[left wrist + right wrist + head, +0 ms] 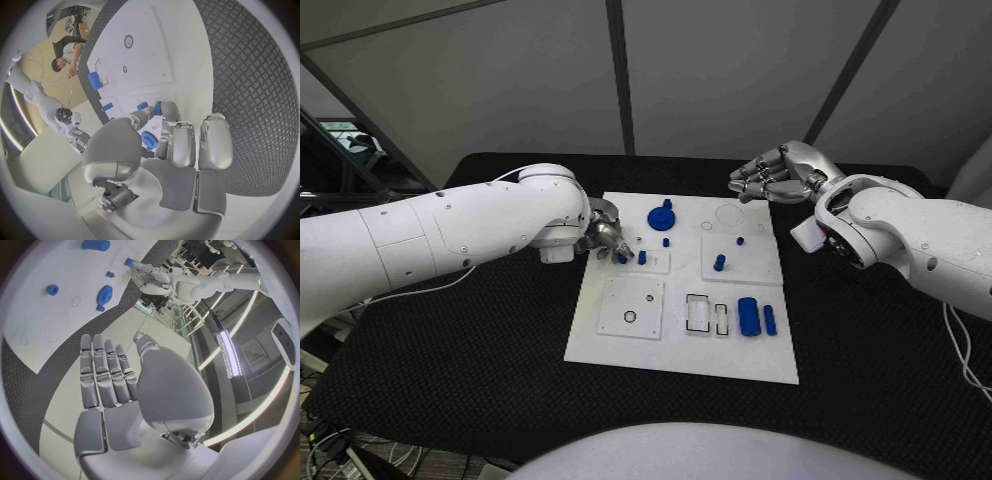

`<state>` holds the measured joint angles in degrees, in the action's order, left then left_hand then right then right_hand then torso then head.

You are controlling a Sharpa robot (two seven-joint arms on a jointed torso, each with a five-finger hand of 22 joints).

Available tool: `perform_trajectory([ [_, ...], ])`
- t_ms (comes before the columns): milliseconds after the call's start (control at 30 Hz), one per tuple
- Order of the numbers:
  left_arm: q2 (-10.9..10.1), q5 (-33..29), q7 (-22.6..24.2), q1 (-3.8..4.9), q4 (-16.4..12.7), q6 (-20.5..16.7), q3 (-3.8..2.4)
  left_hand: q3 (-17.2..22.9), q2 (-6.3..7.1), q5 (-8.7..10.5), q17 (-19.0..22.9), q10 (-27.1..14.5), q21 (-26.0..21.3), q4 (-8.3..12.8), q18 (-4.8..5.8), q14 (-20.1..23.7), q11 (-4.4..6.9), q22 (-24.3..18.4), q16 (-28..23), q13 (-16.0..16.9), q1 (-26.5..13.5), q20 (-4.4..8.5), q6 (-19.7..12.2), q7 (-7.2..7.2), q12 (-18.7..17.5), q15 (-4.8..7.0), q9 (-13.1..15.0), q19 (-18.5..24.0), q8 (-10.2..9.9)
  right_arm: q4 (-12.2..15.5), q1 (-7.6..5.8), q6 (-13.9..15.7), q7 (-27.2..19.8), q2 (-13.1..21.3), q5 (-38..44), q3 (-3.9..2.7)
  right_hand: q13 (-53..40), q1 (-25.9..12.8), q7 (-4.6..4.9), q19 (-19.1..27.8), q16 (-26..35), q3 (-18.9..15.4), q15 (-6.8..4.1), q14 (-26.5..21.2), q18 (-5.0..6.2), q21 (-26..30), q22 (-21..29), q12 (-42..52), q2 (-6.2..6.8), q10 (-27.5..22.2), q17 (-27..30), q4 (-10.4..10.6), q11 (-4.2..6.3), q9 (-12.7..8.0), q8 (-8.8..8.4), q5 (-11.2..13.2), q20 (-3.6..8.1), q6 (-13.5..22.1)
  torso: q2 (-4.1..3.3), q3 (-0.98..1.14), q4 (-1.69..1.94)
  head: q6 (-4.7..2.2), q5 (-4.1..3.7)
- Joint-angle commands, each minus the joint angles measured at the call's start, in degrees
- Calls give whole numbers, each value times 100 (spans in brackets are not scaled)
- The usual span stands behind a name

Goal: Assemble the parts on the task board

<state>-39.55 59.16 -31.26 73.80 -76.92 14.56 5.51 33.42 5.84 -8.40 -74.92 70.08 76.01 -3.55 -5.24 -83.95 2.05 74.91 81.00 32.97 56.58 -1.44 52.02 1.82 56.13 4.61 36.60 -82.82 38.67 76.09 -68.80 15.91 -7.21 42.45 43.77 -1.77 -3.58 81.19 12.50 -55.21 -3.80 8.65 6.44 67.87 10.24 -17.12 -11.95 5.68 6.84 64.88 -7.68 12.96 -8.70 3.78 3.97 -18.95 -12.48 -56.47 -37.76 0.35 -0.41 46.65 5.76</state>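
Black table (444,380) carries the white task board (675,350), blue parts scattered on it. Left hand (607,238) sits at the board's left edge, fingers bent onto a small blue part (620,256); whether it grips is unclear from the head view. Left wrist view shows fingertips (167,111) touching blue pieces. Step looks like seating this part; next needs precise alignment. Right hand (773,174) hovers beyond the far edge, released, holding nothing.
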Motion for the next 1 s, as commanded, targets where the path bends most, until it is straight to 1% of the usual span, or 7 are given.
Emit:
perform_trajectory([
  [33, 10, 24, -59, -13, 12, 142, 13, -48, -8, 22, -631, -19, 27, -5, 168, -358, -20, 312, 24, 13, -61, 0, 9, 27, 42, 38, -10, -29, -13, 13, -8, -20, -25, 1, 7, -2, -3, -6, -6, -25, 13, -13, -11, -38, 19, 25, 6, 26, -50, -34, 5, -7, -12, 8, -11, -23, -6, 17, -2, -2, -2, -2, -4],
  [267, 28, 11, -58, -13, 32, 114, 13, -148, -22, 20, -634, 1, 44, -65, 173, -359, -15, 332, 27, 55, -115, 5, 32, 20, 78, 43, -28, -42, -6, 10, -8, -22, -26, -1, 7, -2, -3, -6, -6, -25, 13, -13, -11, -38, 19, 25, 6, 26, -50, -34, 5, -7, -12, 8, -11, -23, -6, 17, -2, -2, 3, 2, -13],
  [467, 38, 8, -56, -13, 59, 75, 13, -252, -30, 19, -635, 4, 47, -139, 174, -360, -14, 340, 28, 67, -186, 8, 46, 19, 93, 45, -48, -48, -4, 8, -8, -24, -25, -1, 7, -2, -3, -6, -6, -25, 13, -13, -11, -38, 19, 25, 6, 26, -50, -34, 5, -7, -12, 8, -11, -23, -6, 17, 1, -1, -1, -3, -10],
  [700, 40, 7, -52, -13, 94, 24, 12, -538, 22, 13, -636, 10, 53, -320, 178, -361, -20, 357, 28, 94, -388, 7, 73, 25, 127, 41, -87, -59, 3, 4, -8, -26, -24, 0, 7, -2, -2, -11, -5, -28, 14, -18, -10, -40, 19, 32, 11, 28, -51, -38, 10, -9, -14, 7, -11, -22, -7, 19, -1, 1, -3, -8, -15],
  [800, 28, 7, -49, -13, 94, 3, 12, -657, 32, 12, -636, 15, 61, -396, 181, -361, -22, 370, 27, 109, -457, 6, 82, 26, 143, 41, -101, -66, 8, 2, -8, -28, -25, -1, 7, -2, -2, -11, -5, -28, 14, -18, -10, -40, 19, 32, 11, 28, -51, -38, 10, -9, -14, 7, -11, -22, -7, 19, 2, -2, 0, -8, -21],
  [1000, -13, -1, -43, -13, 70, -83, 9, -793, 54, 10, -637, 13, 57, -459, 180, -362, -22, 373, 27, 115, -500, 7, 89, 26, 153, 41, -115, -68, 16, -5, -8, -32, -28, -3, 7, -2, -2, -11, -5, -28, 14, -18, -10, -40, 19, 32, 11, 28, -51, -38, 10, -9, -14, 7, -11, -22, -7, 19, 3, -5, 1, -11, -24],
])
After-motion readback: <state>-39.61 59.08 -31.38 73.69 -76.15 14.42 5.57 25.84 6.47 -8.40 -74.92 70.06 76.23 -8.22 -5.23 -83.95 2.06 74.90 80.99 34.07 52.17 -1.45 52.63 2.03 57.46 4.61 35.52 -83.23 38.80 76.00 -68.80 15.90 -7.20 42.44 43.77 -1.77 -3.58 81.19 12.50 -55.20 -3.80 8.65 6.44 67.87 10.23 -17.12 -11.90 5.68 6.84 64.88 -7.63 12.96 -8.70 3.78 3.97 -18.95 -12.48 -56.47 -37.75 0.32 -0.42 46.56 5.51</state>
